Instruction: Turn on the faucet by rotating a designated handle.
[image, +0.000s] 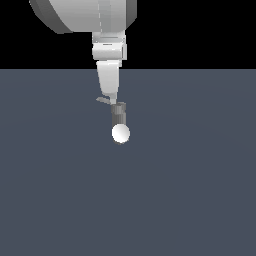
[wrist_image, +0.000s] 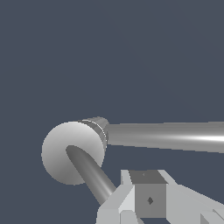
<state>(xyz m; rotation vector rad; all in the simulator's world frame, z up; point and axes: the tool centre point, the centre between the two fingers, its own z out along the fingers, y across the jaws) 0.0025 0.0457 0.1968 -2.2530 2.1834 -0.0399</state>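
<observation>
Faucet (image: 119, 120) stands on the dark table (image: 190, 190), its white ball (image: 120, 134) nearest you in the exterior view. Your gripper (image: 111, 97) hangs just behind it, tip at the handle (image: 103, 100), which juts toward that view's left. You cannot tell how the jaws stand.

The exterior view looks level from afar at the faucet (image: 120, 121), centred toward 12 o'clock; the wrist view shares it close-up (wrist_image: 73, 152).
</observation>
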